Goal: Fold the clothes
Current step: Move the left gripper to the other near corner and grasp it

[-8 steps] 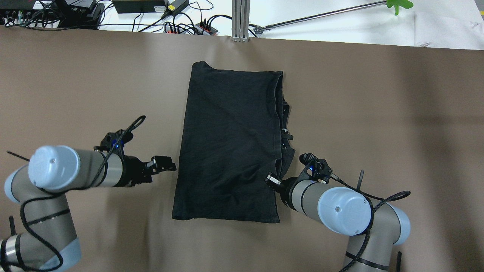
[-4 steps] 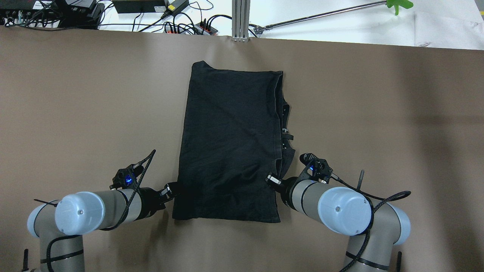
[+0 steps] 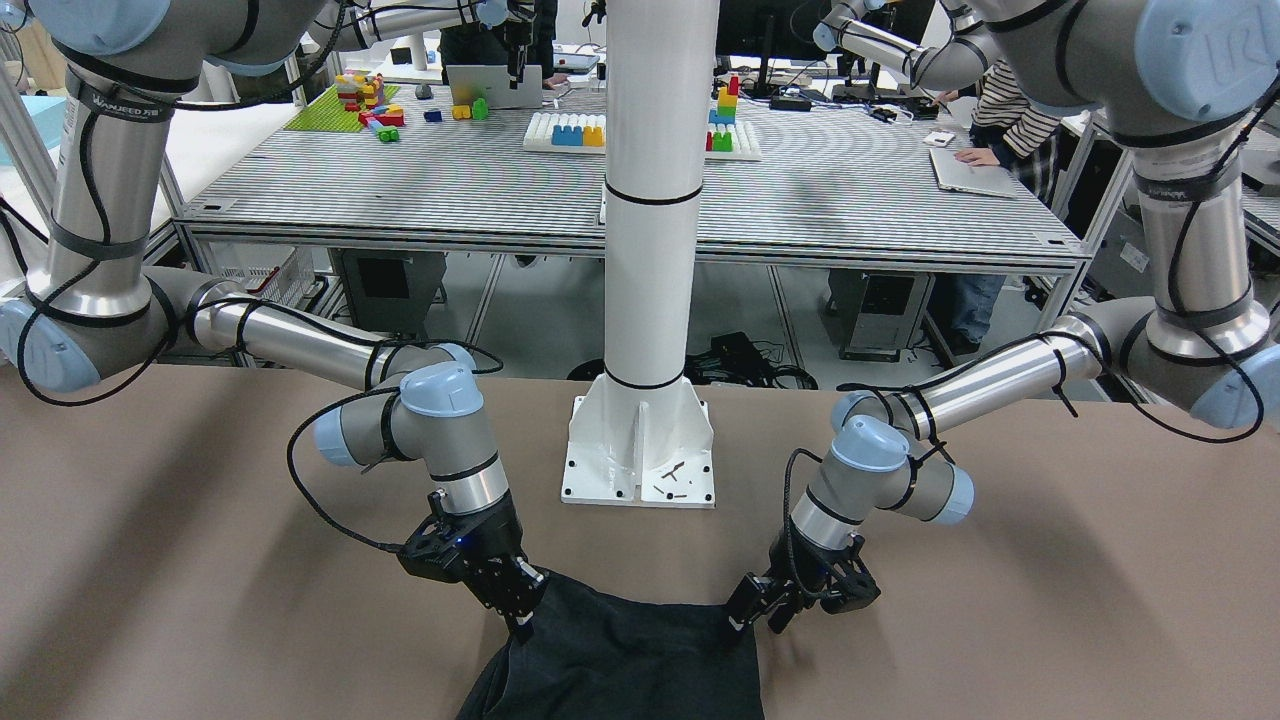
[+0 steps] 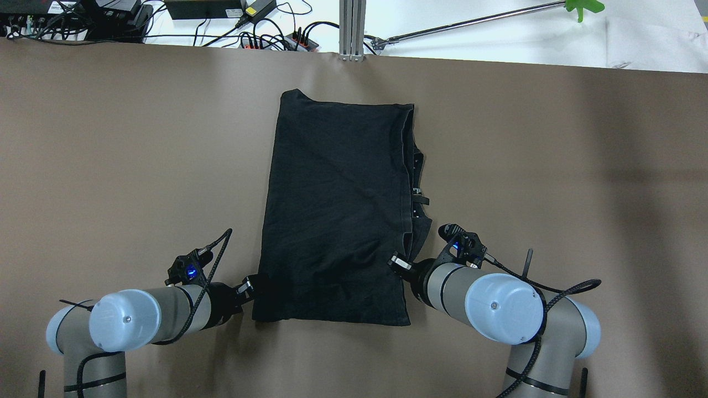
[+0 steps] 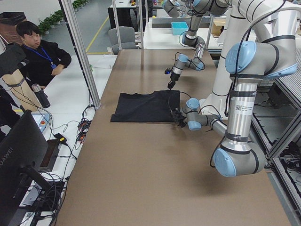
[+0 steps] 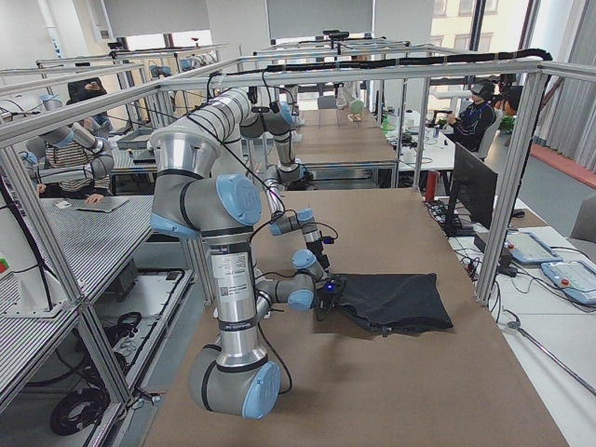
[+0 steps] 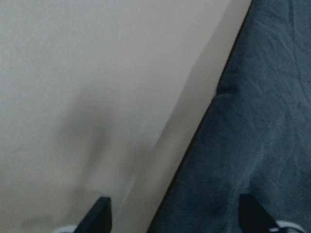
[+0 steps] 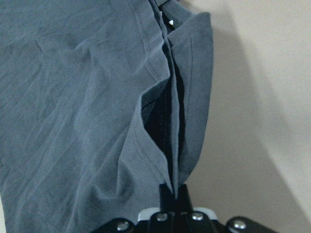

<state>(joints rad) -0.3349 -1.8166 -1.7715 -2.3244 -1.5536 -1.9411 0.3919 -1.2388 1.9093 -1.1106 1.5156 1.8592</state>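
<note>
Far left, at the near-left edge of the clothes (image 4: 337,210): left gripper (image 4: 250,287), low over the matte brown table (image 4: 110,138), jaws apart. From its wrist camera, dark blunt fingers (image 7: 99,217) straddling the cloth's straight edge, one over bare table, the other over fabric, nothing pinched.

Centre: clothes lying flat on the table, a tall charcoal-black rectangle. Soft and matte, faintly creased with diagonal wrinkles, stacked hems showing along the right side.

Right: right gripper (image 4: 399,263) at the near-right edge, clamped tight on a stitched hem, holding a small ridge of fabric raised off the layer beneath.
</note>
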